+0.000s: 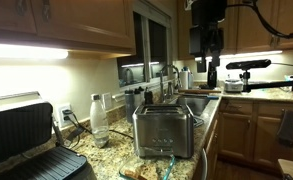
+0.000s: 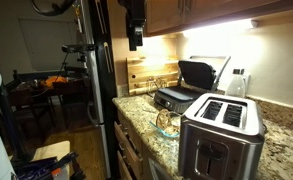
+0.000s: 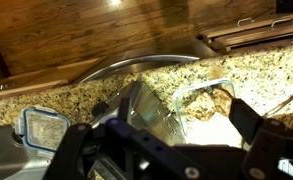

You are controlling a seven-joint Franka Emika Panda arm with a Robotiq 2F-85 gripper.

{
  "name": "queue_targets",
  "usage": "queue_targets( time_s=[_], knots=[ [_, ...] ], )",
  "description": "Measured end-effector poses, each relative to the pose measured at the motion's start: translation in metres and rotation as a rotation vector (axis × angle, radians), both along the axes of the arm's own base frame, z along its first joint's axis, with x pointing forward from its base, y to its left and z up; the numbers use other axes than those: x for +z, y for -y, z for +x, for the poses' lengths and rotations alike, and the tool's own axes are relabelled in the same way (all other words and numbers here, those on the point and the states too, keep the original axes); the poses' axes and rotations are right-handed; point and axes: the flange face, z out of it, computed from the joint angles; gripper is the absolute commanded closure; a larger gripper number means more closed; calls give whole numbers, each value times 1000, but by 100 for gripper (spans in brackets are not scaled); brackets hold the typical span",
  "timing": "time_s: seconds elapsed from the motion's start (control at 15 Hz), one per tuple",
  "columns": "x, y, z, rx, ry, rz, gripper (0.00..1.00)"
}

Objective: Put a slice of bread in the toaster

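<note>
The brushed-steel toaster point(image 1: 164, 130) point(image 2: 222, 135) stands on the granite counter with its top slots empty. Beside it is a clear glass container point(image 2: 168, 124) point(image 3: 199, 86) holding tan-brown slices of bread point(image 3: 204, 105) point(image 1: 141, 172). In the wrist view the toaster's shiny side point(image 3: 151, 112) lies just left of the container. My gripper point(image 1: 207, 45) point(image 2: 135, 32) point(image 3: 161, 130) hangs high above the counter, open and empty. In the wrist view its two fingers frame the container and the toaster edge from far above.
A black hinged grill press point(image 1: 16, 140) point(image 2: 191, 82) sits at the counter's end. A clear bottle point(image 1: 99, 118) stands by the wall. A blue-rimmed glass lid point(image 3: 41, 127) lies on the counter. A sink with faucet point(image 1: 191, 98) is farther along, and cabinets hang overhead.
</note>
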Motion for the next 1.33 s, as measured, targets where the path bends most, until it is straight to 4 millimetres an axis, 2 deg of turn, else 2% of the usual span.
queue_targets(
  time_s=[0.47, 0.87, 1.07, 1.33],
  knots=[
    [-14, -6, 9, 62, -39, -2, 0],
    [-25, -25, 20, 158, -55, -3, 0],
    [-31, -36, 31, 204, -62, -8, 0],
    [-44, -46, 55, 241, -81, -30, 0]
  ],
)
